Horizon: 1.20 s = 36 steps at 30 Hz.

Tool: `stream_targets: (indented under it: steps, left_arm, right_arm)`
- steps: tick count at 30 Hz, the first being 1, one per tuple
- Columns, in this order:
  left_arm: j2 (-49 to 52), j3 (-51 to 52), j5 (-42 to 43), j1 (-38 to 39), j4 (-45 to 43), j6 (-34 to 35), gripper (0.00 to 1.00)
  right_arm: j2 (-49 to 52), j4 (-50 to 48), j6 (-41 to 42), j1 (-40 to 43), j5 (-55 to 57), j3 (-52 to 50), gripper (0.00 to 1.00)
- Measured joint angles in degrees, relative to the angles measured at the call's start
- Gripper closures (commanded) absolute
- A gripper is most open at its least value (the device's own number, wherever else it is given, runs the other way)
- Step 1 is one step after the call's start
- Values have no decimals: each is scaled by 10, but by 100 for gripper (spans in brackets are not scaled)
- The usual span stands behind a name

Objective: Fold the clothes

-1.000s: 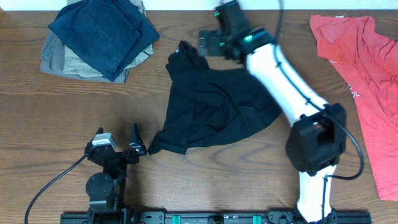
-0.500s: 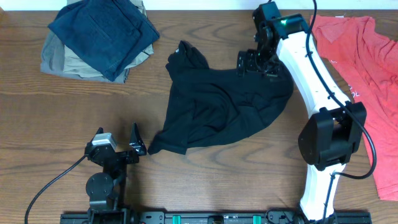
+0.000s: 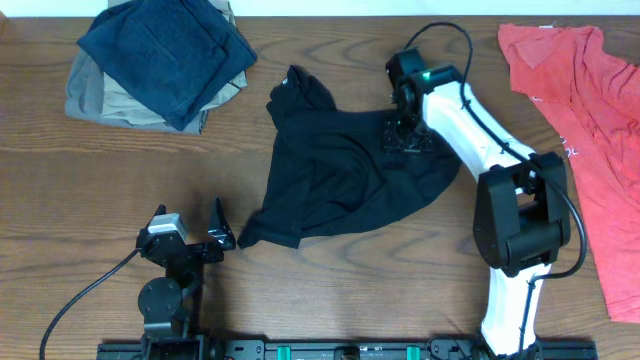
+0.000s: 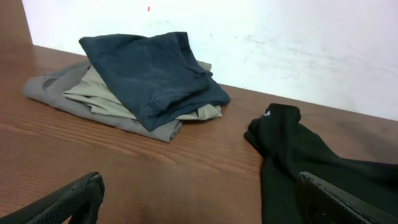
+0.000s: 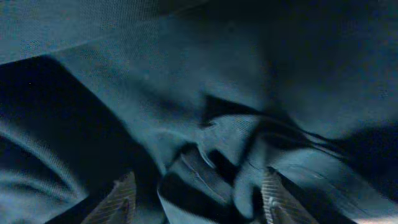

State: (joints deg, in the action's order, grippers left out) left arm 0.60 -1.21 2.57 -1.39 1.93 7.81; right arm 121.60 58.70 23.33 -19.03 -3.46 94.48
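Soft, matt black garment (image 3: 340, 180), finely ribbed up close, on a smooth wood-grain table (image 3: 100, 190) — the arm (image 3: 460, 108) glossy white plastic, the navy cloth (image 3: 165, 55) matt

Dark brown wood-grain table (image 3: 90, 190) spreading on every side of the left claw (image 4: 199, 180), plain white wall (image 4: 298, 43) rising from the table's far edge ahead of that claw, faint grey scuffs and one tiny red speck (image 4: 148, 9) on it, soft even light
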Motion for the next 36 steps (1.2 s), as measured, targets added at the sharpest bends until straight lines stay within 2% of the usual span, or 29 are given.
stream_targets:
  steps: [8,13,16,20,21,24,25,36]
  left_arm:
    - [0,0,0,0,0,0,2]
    - [0,0,0,0,0,0,2]
    - [0,0,0,0,0,0,2]
    - [0,0,0,0,0,0,2]
    - [0,0,0,0,0,0,2]
    - [0,0,0,0,0,0,2]
    - [0,0,0,0,0,0,2]
    - [0,0,0,0,0,0,2]
  right_arm:
    - [0,-63,48,-3,13,-59,49]
    - [0,-68,73,-3,38,-75,52]
    - [0,-70,80,-3,46,-76,59]
    - [0,-70,86,-3,50,-76,62]
    - [0,-71,87,-3,50,-76,67]
    - [0,-76,89,-3,54,-76,94]
    - [0,-77,88,-3,54,-76,99]
    - [-7,-43,92,1,71,-71,99]
